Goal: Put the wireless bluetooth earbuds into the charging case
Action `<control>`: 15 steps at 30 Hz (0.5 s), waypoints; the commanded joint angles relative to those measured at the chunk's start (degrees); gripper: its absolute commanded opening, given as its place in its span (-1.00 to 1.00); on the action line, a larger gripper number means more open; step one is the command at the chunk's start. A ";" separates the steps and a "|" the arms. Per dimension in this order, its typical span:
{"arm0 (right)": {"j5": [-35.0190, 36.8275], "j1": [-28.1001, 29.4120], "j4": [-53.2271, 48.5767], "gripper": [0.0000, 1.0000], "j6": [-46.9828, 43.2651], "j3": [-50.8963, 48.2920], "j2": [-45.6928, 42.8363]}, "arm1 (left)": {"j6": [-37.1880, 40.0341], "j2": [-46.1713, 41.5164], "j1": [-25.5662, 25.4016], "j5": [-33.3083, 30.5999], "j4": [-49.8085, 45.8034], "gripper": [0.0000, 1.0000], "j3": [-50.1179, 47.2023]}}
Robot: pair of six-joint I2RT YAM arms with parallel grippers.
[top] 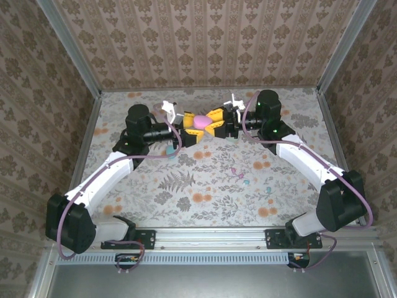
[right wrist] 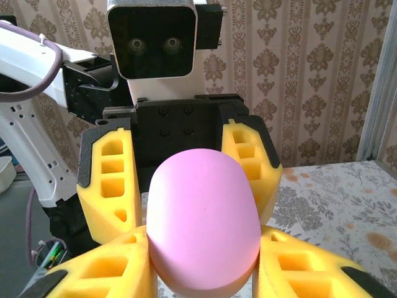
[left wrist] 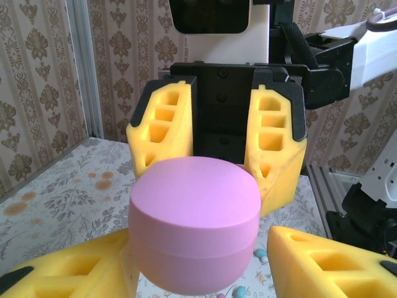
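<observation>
Showing matte pink case (left wrist: 195, 217), rounded, seamed

Case (top: 201, 121) over table (top: 186, 198) — earbuds (top: 246, 182) nearer, rightward

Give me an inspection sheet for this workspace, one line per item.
Surface: floral-patterned table, flat, no spills seen.
Job's things: pink case held up between both hands, looks closed; small pastel buds lie loose on the table, right of centre.
Fittings: white piece on each wrist, part of the robot.
Hands: right hand shut on the case; left hand has its fingers either side of the case, contact unclear.
Cables: purple cable runs along each arm.
Surroundings: wallpapered walls on three sides; metal rail at the near edge.
</observation>
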 commanded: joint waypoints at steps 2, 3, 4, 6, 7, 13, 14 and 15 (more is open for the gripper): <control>-0.83 0.32 -0.17 -0.27 -1.54 -0.78 -2.00 | -0.86 -0.59 -0.47 0.85 1.61 0.08 0.81; -0.90 0.29 -0.18 -0.27 -1.60 -0.79 -1.98 | -0.95 -0.50 -0.47 0.85 1.58 0.08 0.93; -0.82 0.27 -0.21 -0.27 -1.66 -0.78 -2.01 | -1.05 -0.49 -0.48 0.89 1.70 0.06 0.90; -0.78 0.24 -0.28 -0.27 -1.86 -0.79 -1.95 | -1.12 -0.49 -0.47 0.80 1.96 0.03 0.94; -0.81 0.29 -0.25 -0.27 -1.97 -0.87 -1.99 | -1.26 -0.53 -0.47 0.68 2.06 0.01 0.96; -0.31 0.26 -0.24 -0.27 -2.39 -0.95 -2.02 | -1.52 -0.31 -0.56 0.68 2.11 -0.09 1.21; -0.35 0.29 -0.10 -0.27 -2.40 -0.86 -1.98 | -1.48 -0.28 -0.56 0.72 2.04 -0.11 1.24; -0.32 0.28 -0.11 -0.27 -2.39 -0.88 -2.01 | -1.51 -0.22 -0.56 0.72 1.97 -0.11 1.26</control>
